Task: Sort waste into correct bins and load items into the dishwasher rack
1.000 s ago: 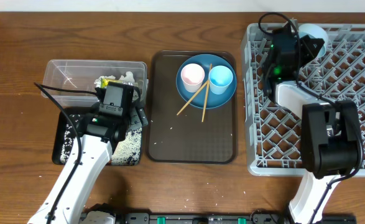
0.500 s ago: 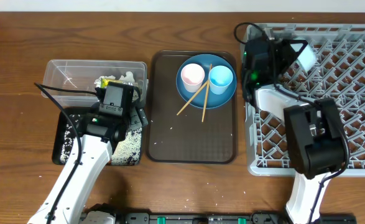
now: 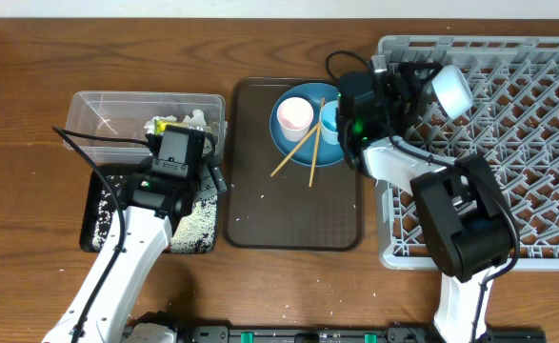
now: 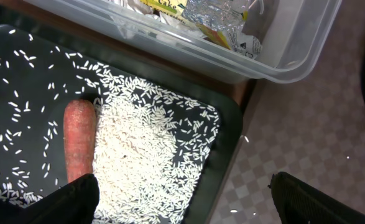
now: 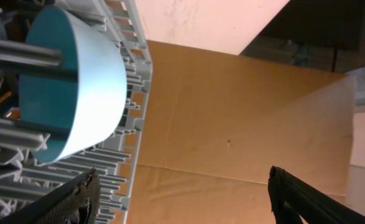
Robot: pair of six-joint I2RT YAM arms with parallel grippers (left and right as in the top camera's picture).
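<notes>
overhead: left gripper hangs over the right end of the black tray, jaws spread wide, nothing between them. left wrist view shows the carrot lying in that tray beside a dense patch of rice grains, with more grains scattered over the tray floor. clear tub sits just behind the black tray. the yellow-green wrapper and white tissue are inside it at its right end. brown serving tray is mid-table, a few stray grains on it. blue plate rests at its far end. pink cup and light-blue cup stand upright on the plate side by side, and two chopsticks lie crossed over the plate's near edge. right arm reaches across the gap between the serving tray and the dishwasher rack, covering part of the light-blue cup. right gripper points toward the white bowl, fingers wide apart, empty, not touching it. the bowl lies tipped on its side among the pegs near the rack's far-left corner.
</notes>
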